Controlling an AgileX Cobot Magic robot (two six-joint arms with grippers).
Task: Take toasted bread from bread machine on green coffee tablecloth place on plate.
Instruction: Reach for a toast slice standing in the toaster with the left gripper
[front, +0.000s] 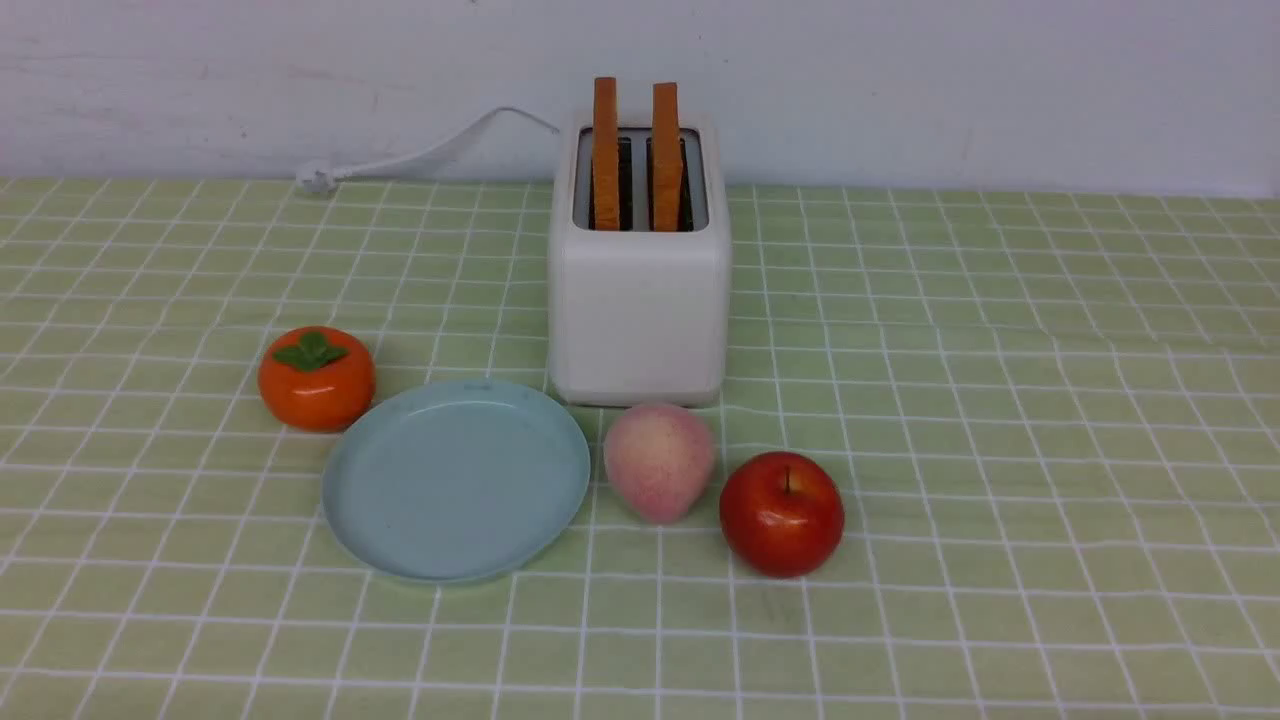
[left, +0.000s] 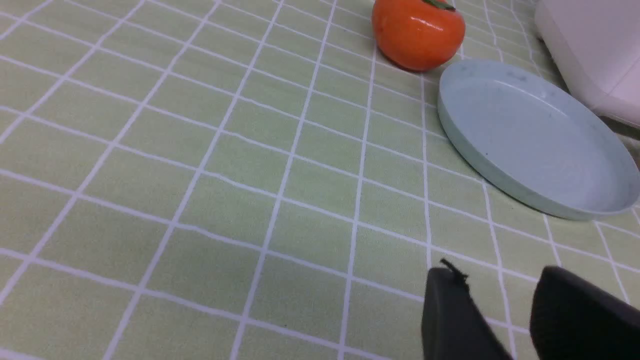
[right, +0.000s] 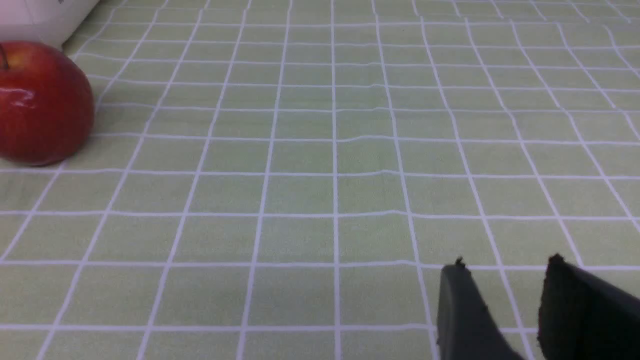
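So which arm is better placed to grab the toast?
Probably left: the left gripper, open and empty, is near the plate and the toaster; the right gripper is farther off, beyond the apple.

We see the worktop only through the green coffee tablecloth (front: 1000, 400) spread flat over it. Toward the back the bread machine (front: 638, 310) stands upright on the cloth, its white cord (front: 420, 155) trailing away to the left by the wall. In front of it, slightly left, lies the plate (front: 455, 480). An orange persimmon (front: 316, 380) sits just beside the plate's left rim. A peach (front: 659, 462) stands just beside its right rim, and a red apple (front: 781, 513) sits close to the peach, further right.
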